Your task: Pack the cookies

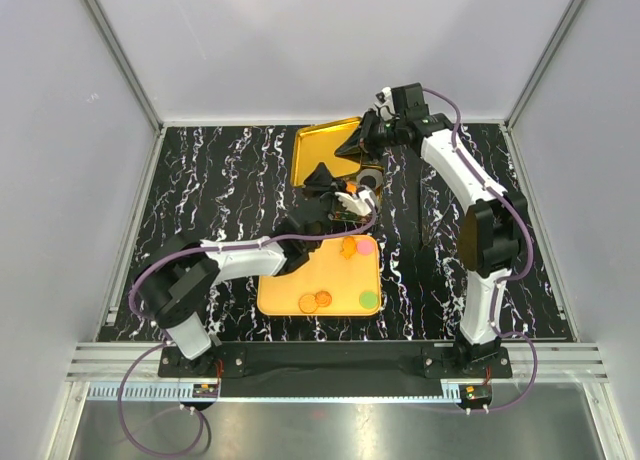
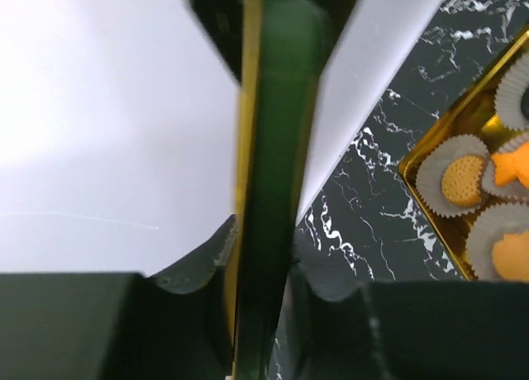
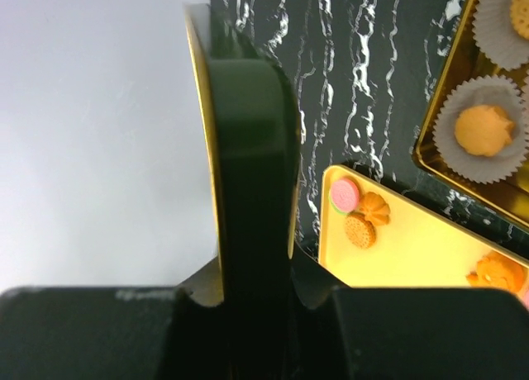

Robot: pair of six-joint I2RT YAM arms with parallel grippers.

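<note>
At the back of the table (image 1: 220, 200), you've got both arms on the lid (image 1: 322, 150), its gold face turned up to the top camera. Your right gripper (image 1: 368, 138) is clamped on the lid's right edge: the right wrist view shows both fingers tight against the dark face and the gold face. Your left gripper (image 1: 325, 180) is at the near edge, and in its wrist view the serrated pads (image 2: 207, 252) press on both sides of the thin rim, so that one is gripping the lid too.

Now the cookies (image 1: 315, 301). Most of those in sight lie on the yellow tray (image 1: 290, 290), right in front of the arm bases. There are two orange ones side by side near its front edge, a green one toward the front right corner, and a pink one with orange ones at the back right corner.

Just beyond the tray, under your left arm, is the gold tin (image 2: 464, 114). It's mostly hidden from above. The wrist views show white paper cups (image 2: 434, 169) in it, several with an orange cookie already inside.
</note>
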